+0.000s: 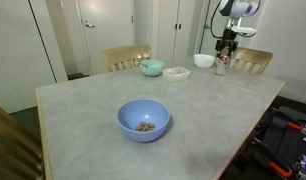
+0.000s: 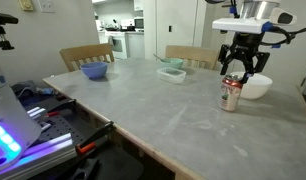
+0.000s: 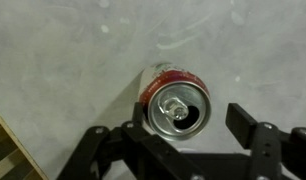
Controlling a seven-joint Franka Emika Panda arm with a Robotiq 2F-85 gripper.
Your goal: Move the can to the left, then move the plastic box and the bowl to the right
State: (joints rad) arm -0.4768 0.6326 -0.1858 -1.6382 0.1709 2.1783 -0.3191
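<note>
Grey tabletop (image 1: 83,110) fills the scene, with wooden chairs (image 1: 126,56) along its far edge. Your gripper (image 2: 243,66) hangs open just above the can (image 2: 231,93). In the wrist view its fingers (image 3: 103,145) stand one on each side of the can's top, with a gap only on the right and the left one right up against it. From these pictures you have no hold on it yet.

The can stands upright at the far right of the table in an exterior view (image 1: 222,66), just beside the white bowl (image 1: 204,60). Farther left along the same far edge lies the box (image 1: 176,72), and close beside that the teal bowl (image 1: 152,68). The blue bowl (image 1: 143,120) sits well apart from all of them, near the middle of the table towards the near edge, with some brown bits inside.

By my reading none of the three moves is done. The can sits to the right of everything else, so its shift to the left is ahead of you. The box and the blue bowl lie left of it and look untouched. You are lined up for the first grasp: lower around the can, close, then carry it left. After that come the box and the blue bowl, both going right.
</note>
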